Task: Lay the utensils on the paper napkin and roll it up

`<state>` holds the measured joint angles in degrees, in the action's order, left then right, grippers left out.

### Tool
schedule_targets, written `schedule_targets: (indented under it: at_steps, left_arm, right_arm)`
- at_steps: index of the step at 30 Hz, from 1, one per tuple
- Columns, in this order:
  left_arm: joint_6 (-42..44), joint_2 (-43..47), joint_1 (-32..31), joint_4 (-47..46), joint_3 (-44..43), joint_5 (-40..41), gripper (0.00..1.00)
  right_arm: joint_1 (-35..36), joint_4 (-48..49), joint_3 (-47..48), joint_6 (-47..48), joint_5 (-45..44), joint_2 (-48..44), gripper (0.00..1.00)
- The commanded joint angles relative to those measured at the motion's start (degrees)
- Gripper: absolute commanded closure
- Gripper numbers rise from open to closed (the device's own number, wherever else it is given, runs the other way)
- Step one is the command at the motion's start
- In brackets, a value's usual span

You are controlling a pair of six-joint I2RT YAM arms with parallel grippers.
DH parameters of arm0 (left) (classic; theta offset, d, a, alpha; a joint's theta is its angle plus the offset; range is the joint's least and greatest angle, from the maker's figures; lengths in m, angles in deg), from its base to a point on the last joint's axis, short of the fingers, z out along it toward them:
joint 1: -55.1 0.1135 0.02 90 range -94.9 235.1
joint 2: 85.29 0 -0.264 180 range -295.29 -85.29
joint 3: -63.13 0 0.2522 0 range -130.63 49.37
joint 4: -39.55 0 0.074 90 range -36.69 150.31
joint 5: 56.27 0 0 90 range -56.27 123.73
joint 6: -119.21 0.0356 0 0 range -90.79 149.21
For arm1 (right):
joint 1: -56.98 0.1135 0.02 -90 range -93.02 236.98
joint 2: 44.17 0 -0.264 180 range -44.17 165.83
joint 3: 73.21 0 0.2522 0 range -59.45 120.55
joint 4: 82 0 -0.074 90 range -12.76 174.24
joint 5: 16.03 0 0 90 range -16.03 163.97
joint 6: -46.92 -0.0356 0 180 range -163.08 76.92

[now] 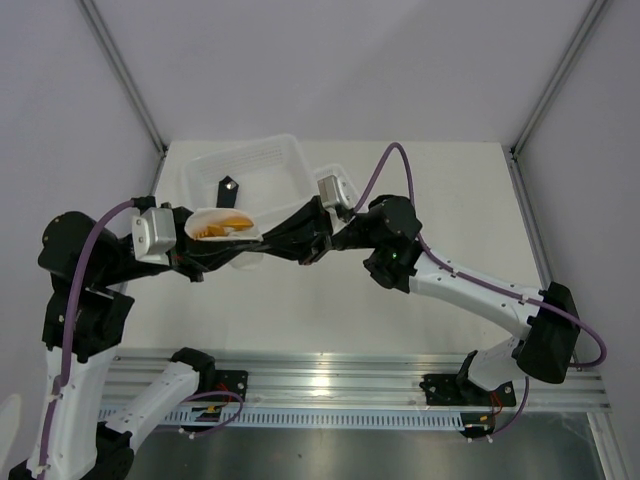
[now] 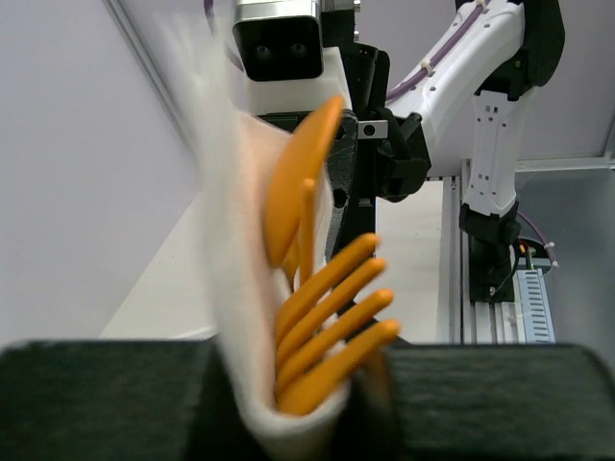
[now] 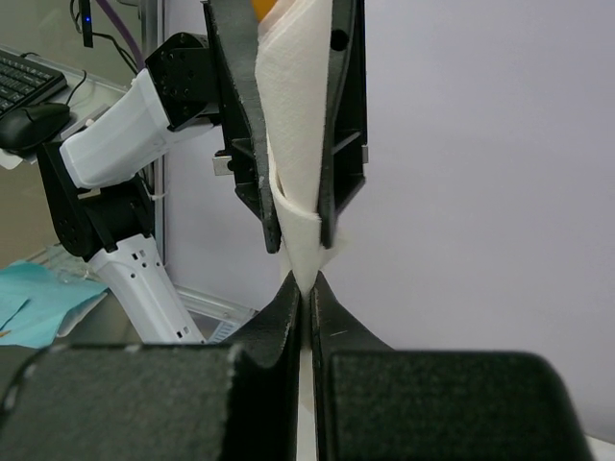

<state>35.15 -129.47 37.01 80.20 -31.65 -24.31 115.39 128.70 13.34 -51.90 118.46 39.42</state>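
Both arms bend inward, elbows out, and their wrists meet nose to nose in mid-air. The left gripper (image 2: 298,403) clamps the paper napkin (image 3: 293,125) between its jaws. The right gripper (image 3: 306,288) faces it, its fingertips pinched tight on the napkin's lower edge.

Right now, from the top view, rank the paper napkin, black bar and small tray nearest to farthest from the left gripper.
1. paper napkin, held in the left gripper
2. black bar, just behind, in the big tray
3. small tray, back right
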Motion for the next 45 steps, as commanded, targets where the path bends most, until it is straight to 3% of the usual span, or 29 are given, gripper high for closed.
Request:
schedule_targets:
  at_steps: [1, 4, 7, 9, 13, 17, 29, 32, 33, 35, 38, 42, 45]
  left_arm:
    - [-1.0, 0.2, -0.2, -2.3, 0.5, -1.9, 0.85]
    - [-0.7, 0.4, -0.2, -1.8, 0.5, -2.4, 0.99]
    - [0.0, 0.8, -0.2, -1.1, 0.4, -2.3, 0.99]
    - [0.4, 0.9, -0.2, -0.7, 0.5, -1.6, 0.99]
    - [0.7, 1.0, -0.2, -0.5, 0.4, -0.7, 0.99]
    - [0.7, 0.9, -0.2, -0.7, -0.4, -0.2, 0.99]
    - [0.5, 0.2, -0.2, -1.3, -1.6, 0.6, 0.99]
    - [0.4, 0.3, -0.2, -1.0, -1.3, 0.8, 0.99]
    - [0.4, 0.4, -0.2, -1.1, -1.3, 0.9, 0.99]
    - [0.5, 0.4, -0.2, -1.1, -1.3, 1.0, 0.99]
    - [0.9, 0.5, -0.2, -0.5, -1.4, 1.3, 0.99]
    - [0.7, 0.4, -0.2, -0.6, -1.5, 0.8, 0.99]
    - [0.7, 0.4, -0.3, -0.7, -1.6, 0.7, 0.99]
  right_arm:
    - [0.5, 2.0, 3.2, -0.8, 0.2, 0.4, 1.00]
    - [0.6, 1.2, 3.6, -0.7, 0.8, 0.7, 1.00]
    - [0.6, -0.4, 3.3, 0.9, 0.5, 0.3, 0.98]
    - [0.5, -2.0, 3.2, 1.9, 0.2, -0.1, 0.91]
    - [0.4, -2.8, 3.7, 1.5, -0.3, -0.1, 0.61]
    - [0.2, -6.1, 4.8, 1.5, -0.2, 0.4, 0.52]
    - [0.1, -6.3, 6.0, -1.5, 0.0, 3.2, 0.51]
    - [0.1, -6.7, 6.5, -1.6, 0.2, 4.0, 0.63]
    - [0.1, -7.5, 7.0, -1.5, 0.4, 4.3, 0.76]
    - [0.0, -8.3, 7.5, -1.1, 1.8, 4.6, 0.90]
    - [-0.1, -8.7, 7.3, -0.8, 3.4, 4.5, 0.94]
    - [-0.1, -8.8, 7.2, -0.2, 5.0, 4.9, 0.46]
    - [-0.1, -8.4, 7.9, -0.8, 6.5, 6.0, 0.37]
